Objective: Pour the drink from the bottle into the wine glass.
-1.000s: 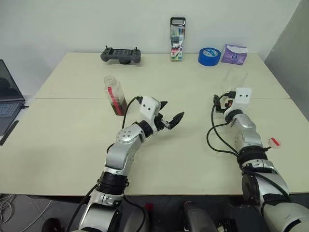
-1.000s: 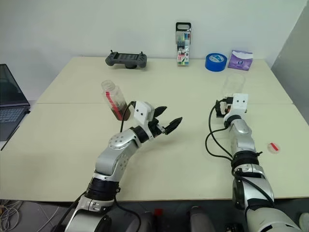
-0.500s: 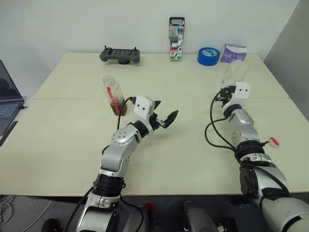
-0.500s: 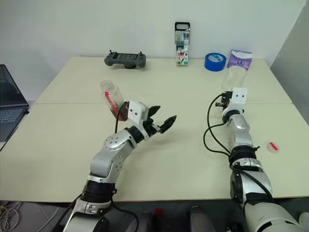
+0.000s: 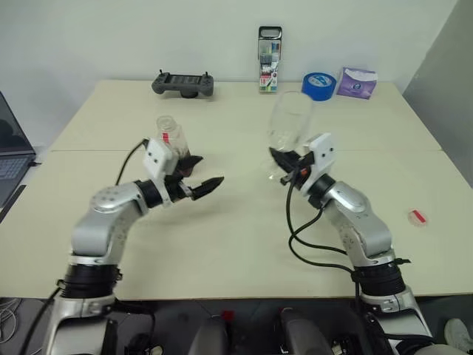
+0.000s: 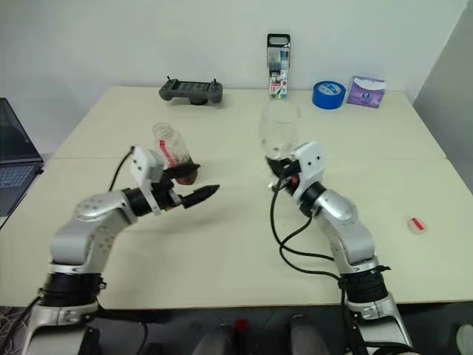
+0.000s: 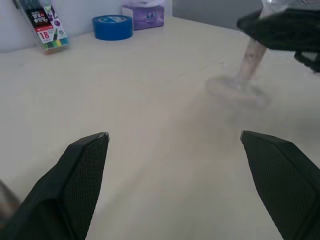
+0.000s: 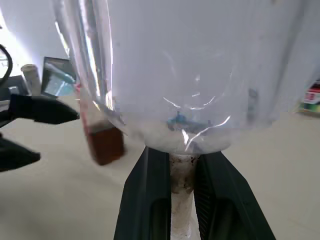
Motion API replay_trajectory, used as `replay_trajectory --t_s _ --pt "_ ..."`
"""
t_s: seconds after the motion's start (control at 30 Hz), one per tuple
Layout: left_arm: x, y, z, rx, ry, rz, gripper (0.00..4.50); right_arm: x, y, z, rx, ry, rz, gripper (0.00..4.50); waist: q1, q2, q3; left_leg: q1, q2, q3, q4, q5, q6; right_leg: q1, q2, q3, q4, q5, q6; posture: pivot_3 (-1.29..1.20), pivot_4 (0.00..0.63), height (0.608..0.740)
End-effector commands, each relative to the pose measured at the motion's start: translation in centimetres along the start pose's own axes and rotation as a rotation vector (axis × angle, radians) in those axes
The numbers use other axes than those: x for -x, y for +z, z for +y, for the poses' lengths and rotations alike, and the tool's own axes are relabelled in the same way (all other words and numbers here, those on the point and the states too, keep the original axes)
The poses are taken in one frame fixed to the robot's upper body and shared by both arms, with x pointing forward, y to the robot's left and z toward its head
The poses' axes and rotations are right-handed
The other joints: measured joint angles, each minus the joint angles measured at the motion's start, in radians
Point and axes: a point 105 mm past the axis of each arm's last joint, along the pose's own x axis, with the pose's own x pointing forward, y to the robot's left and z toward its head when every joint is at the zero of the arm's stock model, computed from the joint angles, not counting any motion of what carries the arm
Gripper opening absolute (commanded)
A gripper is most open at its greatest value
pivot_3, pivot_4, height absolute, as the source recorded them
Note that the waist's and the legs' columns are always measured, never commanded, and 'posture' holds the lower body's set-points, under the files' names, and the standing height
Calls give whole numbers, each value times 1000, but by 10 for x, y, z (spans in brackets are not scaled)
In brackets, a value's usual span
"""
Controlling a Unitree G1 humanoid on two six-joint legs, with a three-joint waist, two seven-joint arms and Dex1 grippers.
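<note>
Open room: wide bare stretch of the table in front of both arms, and more free top between the glass and the back row.
Edges: back row sits near the far edge by the wall: game controller, marker pack, blue tape roll, purple pouch. A laptop sits off the table's left side.
Surface: pale cream top, a seam running across it; a small red-and-white cap lies near the right edge, well apart from everything.
Wine glass: the wine glass is at centre table, upright, bowl clear, no liquid seen in it.
Right gripper: the right gripper is clamped on the glass stem, one finger on either side, just under the bowl.
Bottle: the bottle stands left of centre, neck open, no cap on.
Drink: the drink is a low dark reddish-brown pool at the bottle's base.
Left gripper: the left gripper has fingers spread wide, holding nothing, just beside the bottle and pointing toward the glass.
</note>
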Motion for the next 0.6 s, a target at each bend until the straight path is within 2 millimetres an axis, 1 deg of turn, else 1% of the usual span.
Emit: replay_trajectory --t_s 0.03,0.1,0.27,0.33,0.43,0.5,0.6 --pt "17 26 6 3 -40 -52 4500 -5 16 15 3 45 -57 290 2 0 0 0 -1 0 0 0 0 0 0 0 0 0 0 0 150 740" --pt "25 28 3 23 -71 -40 4500 -10 9 20 7 53 -39 290 0 0 0 0 -2 1 0 0 0 0 0 1 -1 0 0 0 150 740" --pt "45 11 -13 76 -151 59 4500 -16 -15 9 24 -9 25 289 -4 0 0 0 -1 2 0 0 0 0 -3 1 -1 0 0 0 150 740" --pt "54 10 -13 113 -157 69 4500 -16 -24 4 29 -26 44 289 -3 0 0 0 0 1 -1 0 0 -1 -3 1 -1 0 0 0 150 740" --pt "65 5 -8 100 -142 112 4500 -16 -34 0 28 -42 55 289 -4 0 1 0 1 0 -1 0 0 -1 -1 1 0 0 0 0 150 740" --pt "70 8 -10 91 -168 130 4500 -17 -39 -1 31 -50 56 289 -4 0 1 0 1 0 -1 0 0 -1 -1 1 0 0 -1 0 150 740" --pt "76 23 -3 65 -162 101 4500 -17 -44 -2 17 -60 52 288 -5 0 1 0 1 1 -1 0 0 -1 -1 1 0 0 -1 0 150 740"
